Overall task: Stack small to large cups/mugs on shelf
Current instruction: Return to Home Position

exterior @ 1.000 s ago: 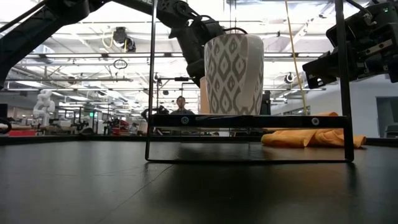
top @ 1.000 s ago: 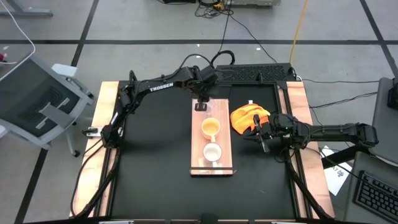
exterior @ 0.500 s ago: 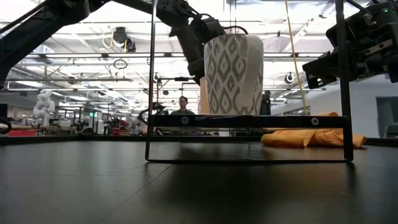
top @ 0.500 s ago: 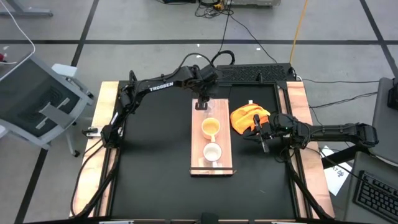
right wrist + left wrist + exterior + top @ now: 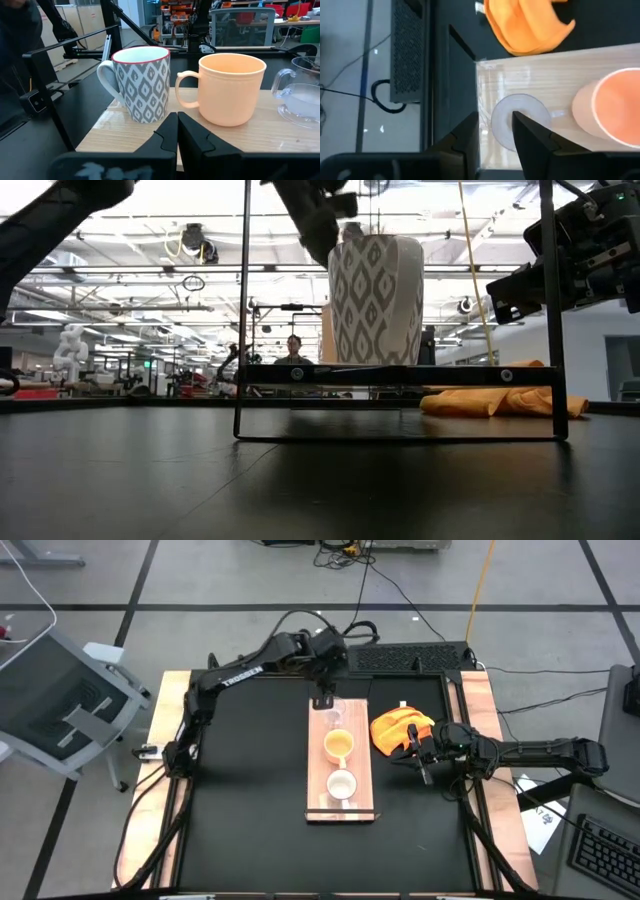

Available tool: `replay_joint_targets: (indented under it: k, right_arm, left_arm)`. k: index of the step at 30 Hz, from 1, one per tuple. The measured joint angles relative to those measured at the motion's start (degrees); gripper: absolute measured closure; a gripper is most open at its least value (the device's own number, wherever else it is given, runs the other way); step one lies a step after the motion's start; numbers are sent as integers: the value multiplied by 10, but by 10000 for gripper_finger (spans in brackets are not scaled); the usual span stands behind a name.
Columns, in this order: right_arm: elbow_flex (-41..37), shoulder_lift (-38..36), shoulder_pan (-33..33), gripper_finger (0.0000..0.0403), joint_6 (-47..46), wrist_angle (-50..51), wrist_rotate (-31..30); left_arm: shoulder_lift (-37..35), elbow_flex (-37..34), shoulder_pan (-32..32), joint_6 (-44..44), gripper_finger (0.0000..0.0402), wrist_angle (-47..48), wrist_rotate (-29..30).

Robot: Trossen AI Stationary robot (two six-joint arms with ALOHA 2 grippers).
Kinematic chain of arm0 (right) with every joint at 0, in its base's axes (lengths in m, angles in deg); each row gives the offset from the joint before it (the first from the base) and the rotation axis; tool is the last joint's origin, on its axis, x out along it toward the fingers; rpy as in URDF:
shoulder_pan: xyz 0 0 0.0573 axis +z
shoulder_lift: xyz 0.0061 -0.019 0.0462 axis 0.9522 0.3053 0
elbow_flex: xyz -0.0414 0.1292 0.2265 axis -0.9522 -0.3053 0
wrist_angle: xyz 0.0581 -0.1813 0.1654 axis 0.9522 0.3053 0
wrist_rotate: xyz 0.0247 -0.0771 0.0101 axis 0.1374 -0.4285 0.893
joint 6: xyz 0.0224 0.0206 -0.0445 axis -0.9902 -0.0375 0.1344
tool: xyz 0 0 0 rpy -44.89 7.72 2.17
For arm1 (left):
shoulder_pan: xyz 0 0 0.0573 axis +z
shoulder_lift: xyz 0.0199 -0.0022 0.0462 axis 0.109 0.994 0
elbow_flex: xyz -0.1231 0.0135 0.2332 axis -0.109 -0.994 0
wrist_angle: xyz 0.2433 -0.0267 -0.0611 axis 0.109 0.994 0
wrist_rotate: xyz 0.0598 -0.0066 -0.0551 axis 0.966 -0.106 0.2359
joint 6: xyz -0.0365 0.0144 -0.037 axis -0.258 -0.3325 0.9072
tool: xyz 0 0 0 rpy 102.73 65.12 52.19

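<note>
Sitting just below the left end effector (image 5: 496,118), the glass cup (image 5: 525,102) stands free.

Glass cup (image 5: 301,99) cut by right wrist view's edge; orange mug (image 5: 612,107) by left's.

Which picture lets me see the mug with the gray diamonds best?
The right wrist view: the patterned mug stands whole on the shelf, handle and pattern showing. The low view shows its side, base behind a bar. The high view shows only its white inside from above. The left wrist view misses it.
</note>
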Motion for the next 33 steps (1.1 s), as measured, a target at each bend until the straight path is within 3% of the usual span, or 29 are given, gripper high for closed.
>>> replay_joint_targets:
  k: [3,7,15,19,27,33]
  right_arm:
    - [0,0,0,403,0,-1,0]
    - [0,0,0,403,0,-12,0]
    - [0,0,0,403,0,-17,2]
    - [0,0,0,403,0,-17,2]
    - [0,0,0,403,0,-20,3]
    - [0,0,0,403,0,-42,3]
  left_arm:
    - [-26,0,2,13,309,29,-27]
    - [-71,0,4,20,384,65,-68]
    - [-191,-61,-5,22,400,45,-87]
    - [-285,-171,-6,30,400,-21,-91]
    - [-491,-476,-2,76,401,-212,-92]
    - [-632,-659,-3,136,401,-344,-150]
